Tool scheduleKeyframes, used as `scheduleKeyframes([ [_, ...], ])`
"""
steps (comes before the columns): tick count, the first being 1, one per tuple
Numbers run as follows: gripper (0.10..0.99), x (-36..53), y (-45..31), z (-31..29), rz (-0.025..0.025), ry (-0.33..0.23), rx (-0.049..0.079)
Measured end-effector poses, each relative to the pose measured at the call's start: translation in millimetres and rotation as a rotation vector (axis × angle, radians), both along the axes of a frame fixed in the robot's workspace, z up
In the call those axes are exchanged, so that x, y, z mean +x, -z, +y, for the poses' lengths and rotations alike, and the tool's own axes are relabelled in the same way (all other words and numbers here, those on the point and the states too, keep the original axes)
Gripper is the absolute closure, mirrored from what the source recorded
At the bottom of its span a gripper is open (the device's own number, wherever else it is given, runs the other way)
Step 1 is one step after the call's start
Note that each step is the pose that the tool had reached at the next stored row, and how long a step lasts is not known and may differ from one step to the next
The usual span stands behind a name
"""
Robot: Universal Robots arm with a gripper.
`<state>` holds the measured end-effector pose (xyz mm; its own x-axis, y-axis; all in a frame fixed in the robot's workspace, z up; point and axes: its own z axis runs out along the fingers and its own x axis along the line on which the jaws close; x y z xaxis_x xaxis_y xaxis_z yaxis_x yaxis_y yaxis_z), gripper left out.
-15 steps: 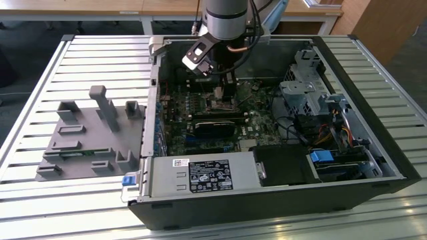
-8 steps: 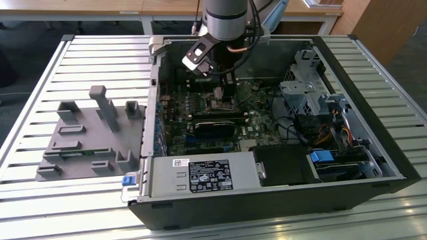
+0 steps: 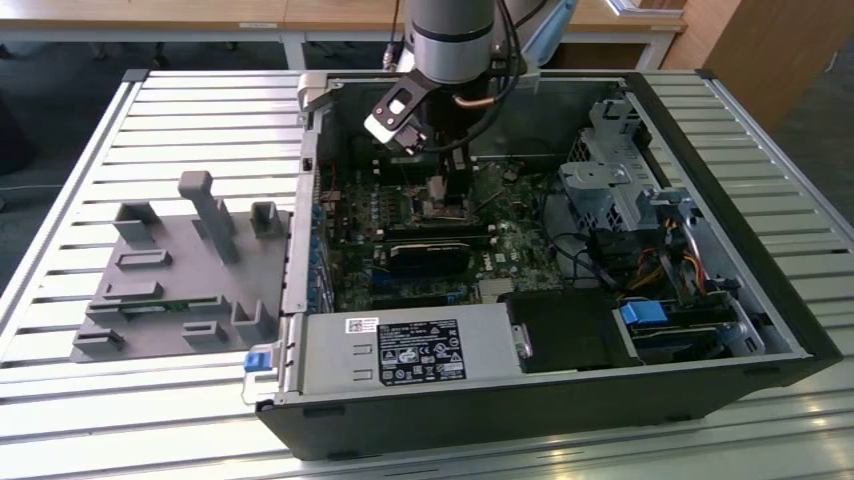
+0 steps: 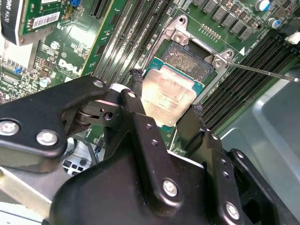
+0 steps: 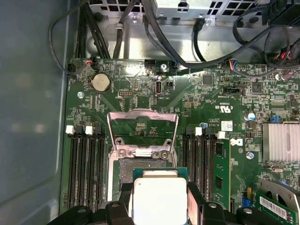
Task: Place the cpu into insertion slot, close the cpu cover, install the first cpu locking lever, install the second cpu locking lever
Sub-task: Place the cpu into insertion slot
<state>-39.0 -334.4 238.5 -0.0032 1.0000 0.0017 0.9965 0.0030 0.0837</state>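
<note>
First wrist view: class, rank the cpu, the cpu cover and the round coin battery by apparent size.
1-2. cpu cover and cpu: look alike; the cpu is nearer the camera, so unranked.
3. coin battery: clearly smallest.

We look down on a green motherboard (image 5: 140, 89) inside a computer case. Our black hand (image 5: 159, 188) grips the cpu (image 5: 160, 201) by two opposite edges, its pale metal top facing us. The cpu partly covers the insertion slot (image 5: 125, 168); we cannot tell whether they touch. Just beyond the slot, the cpu cover (image 5: 142, 115) stands flipped open. Long black memory slots (image 5: 86, 164) flank the socket, and dark cables (image 5: 187, 47) run past the board.
</note>
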Motion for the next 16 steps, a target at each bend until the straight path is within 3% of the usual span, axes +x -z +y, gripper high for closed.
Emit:
scheduleKeyframes([
  [16,0.545,-1.5,17.7,8.3,0.0001,0.01,0.0],
])
